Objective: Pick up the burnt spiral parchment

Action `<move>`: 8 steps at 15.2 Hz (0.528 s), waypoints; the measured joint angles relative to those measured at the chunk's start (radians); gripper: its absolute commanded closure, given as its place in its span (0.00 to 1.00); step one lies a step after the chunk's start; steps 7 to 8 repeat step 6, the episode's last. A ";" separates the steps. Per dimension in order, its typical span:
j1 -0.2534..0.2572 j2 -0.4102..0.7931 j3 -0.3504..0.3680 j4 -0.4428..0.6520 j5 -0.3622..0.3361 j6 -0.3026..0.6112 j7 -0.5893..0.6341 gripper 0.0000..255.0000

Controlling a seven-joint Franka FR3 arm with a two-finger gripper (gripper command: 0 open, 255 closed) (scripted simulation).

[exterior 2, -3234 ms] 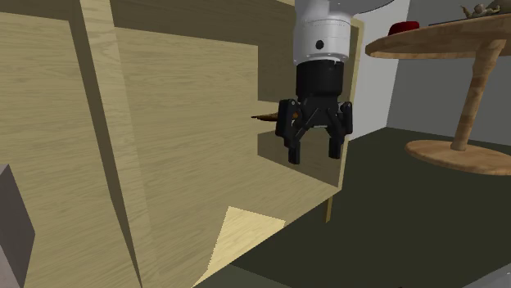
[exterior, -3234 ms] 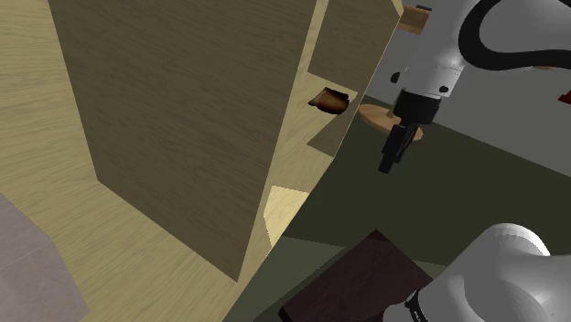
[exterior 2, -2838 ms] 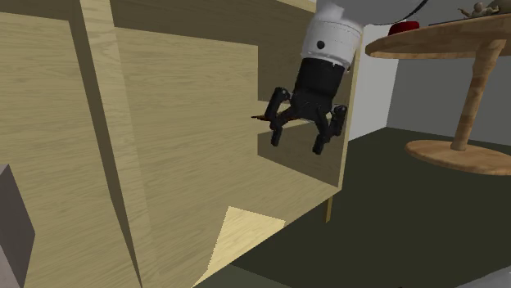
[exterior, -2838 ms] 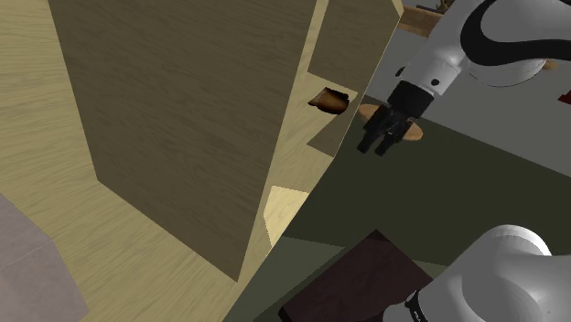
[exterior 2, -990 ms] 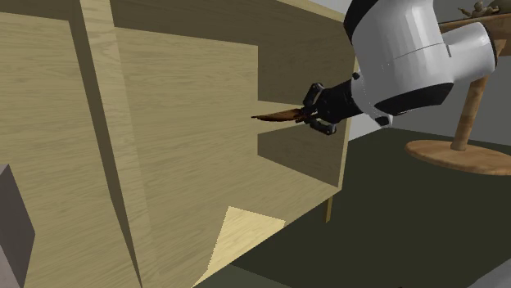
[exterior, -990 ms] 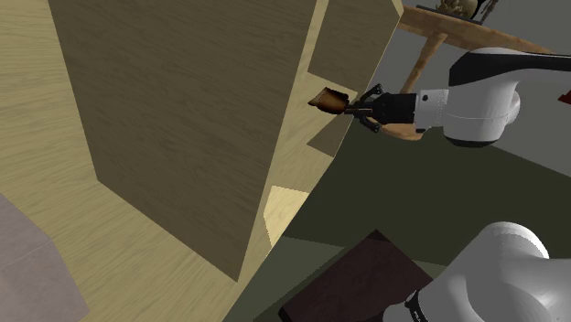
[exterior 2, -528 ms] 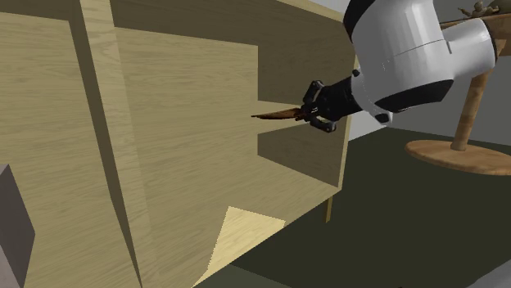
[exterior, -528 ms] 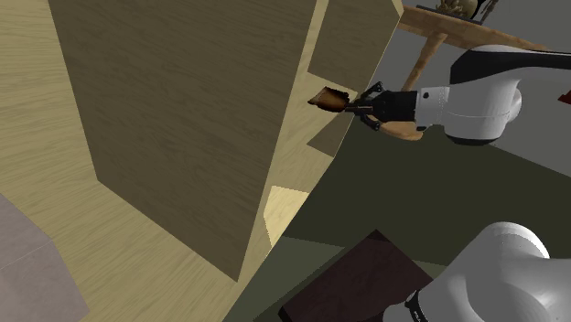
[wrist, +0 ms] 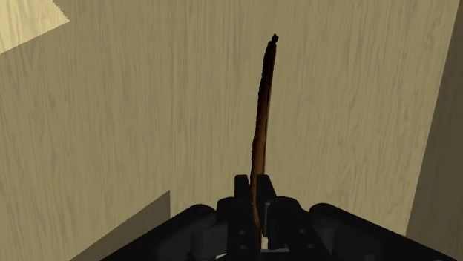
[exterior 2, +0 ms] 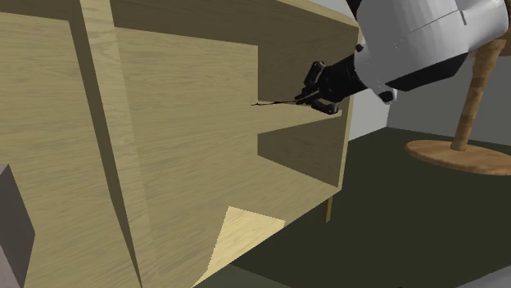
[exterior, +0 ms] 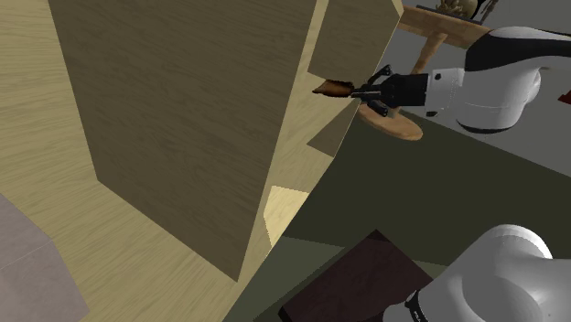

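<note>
The gripper [wrist: 256,204], reaching sideways into the wooden cabinet [exterior 2: 180,123], is clamped on the thin brown parchment's [wrist: 261,126] near edge, holding it just above the shelf [exterior 2: 303,121], apparently to lift it clear.

Parchment [wrist: 260,133] pinched in hand [wrist: 255,211]

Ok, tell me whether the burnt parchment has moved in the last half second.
Yes. Clasped in the tool, the parchment has risen against the wooden shelf ledge in the second exterior view and now sits slightly above it.
</note>
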 measured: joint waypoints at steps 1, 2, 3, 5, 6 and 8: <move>-0.007 -0.001 0.005 0.008 -0.010 -0.008 0.014 1.00; -0.015 -0.005 0.010 0.014 -0.021 -0.018 0.028 1.00; -0.023 -0.006 0.015 0.023 -0.032 -0.029 0.043 1.00; -0.038 -0.006 0.023 0.043 -0.054 -0.049 0.072 1.00; -0.043 -0.006 0.025 0.050 -0.060 -0.056 0.081 1.00; -0.043 -0.006 0.025 0.050 -0.060 -0.056 0.081 1.00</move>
